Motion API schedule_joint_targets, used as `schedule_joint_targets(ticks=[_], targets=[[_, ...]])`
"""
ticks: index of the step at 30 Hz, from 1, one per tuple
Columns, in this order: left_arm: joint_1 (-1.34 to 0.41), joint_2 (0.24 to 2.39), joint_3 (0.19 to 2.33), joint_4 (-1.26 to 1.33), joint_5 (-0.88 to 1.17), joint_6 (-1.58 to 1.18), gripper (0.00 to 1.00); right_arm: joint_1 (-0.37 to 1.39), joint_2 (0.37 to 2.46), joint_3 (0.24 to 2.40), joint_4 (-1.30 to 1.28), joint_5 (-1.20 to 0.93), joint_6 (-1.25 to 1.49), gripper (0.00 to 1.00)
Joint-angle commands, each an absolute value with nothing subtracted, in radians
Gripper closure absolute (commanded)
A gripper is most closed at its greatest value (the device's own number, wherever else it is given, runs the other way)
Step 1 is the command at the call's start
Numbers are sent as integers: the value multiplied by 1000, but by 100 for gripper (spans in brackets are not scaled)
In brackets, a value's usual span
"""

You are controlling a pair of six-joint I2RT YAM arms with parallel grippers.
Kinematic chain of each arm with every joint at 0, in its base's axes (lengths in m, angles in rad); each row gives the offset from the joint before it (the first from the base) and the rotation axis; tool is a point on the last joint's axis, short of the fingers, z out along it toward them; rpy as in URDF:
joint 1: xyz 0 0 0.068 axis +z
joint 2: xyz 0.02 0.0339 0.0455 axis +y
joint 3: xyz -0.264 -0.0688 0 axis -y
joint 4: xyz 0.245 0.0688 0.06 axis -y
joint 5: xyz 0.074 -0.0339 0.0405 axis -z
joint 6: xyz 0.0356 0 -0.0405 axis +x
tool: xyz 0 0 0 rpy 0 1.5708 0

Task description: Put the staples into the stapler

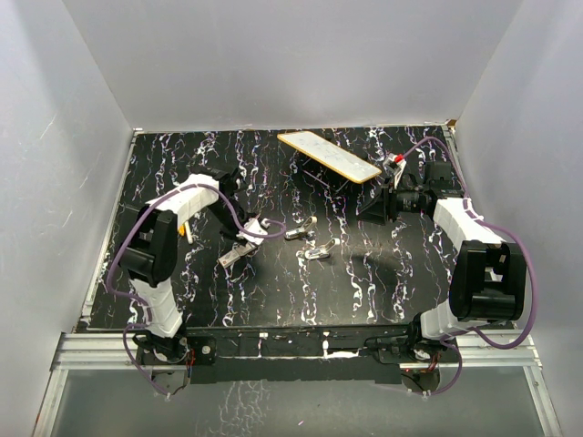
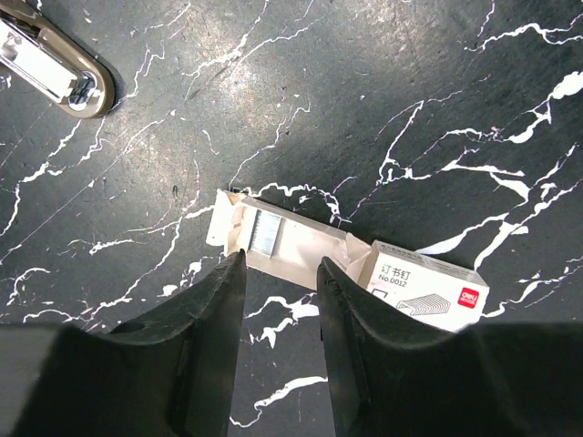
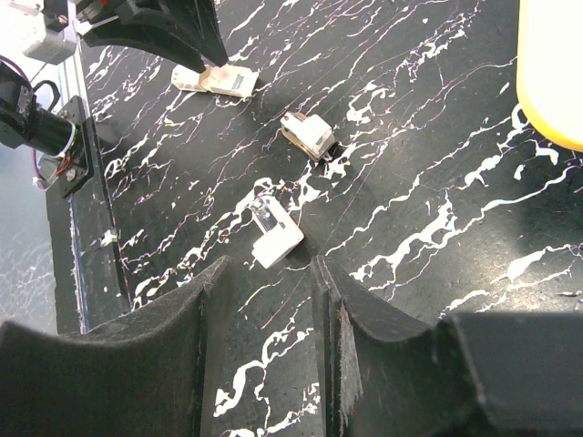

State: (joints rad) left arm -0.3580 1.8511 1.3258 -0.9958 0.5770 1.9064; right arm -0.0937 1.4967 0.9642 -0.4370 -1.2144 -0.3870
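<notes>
The stapler shows only its silver end, at the upper left of the left wrist view. The staple box lies on the black marbled table with its tray pulled out. A strip of staples sits in the tray. My left gripper is open and empty, with its fingertips just short of the tray. In the top view this gripper hangs over a single pale shape, the box. The right wrist view shows the box under the left fingers. My right gripper is open and empty, off to the right.
Two small whitish pieces lie mid-table between the arms, and both show in the top view. A long yellow-edged board lies at the back. White walls enclose the table on three sides.
</notes>
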Motion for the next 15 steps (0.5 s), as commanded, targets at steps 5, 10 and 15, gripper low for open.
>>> schedule_joint_targets(ticks=[5,10,15], targets=[[-379,1892,1362,-1032,603,1942,65,-100,1479,964,-404,-1231,-398,58],[-382,1908,1370,-1026,597,1940,65,-103,1479,965,-403,-1232,-398,58],[-389,1921,1375,-1026,598,1940,66,-104,1478,965,-404,-1232,-399,58]])
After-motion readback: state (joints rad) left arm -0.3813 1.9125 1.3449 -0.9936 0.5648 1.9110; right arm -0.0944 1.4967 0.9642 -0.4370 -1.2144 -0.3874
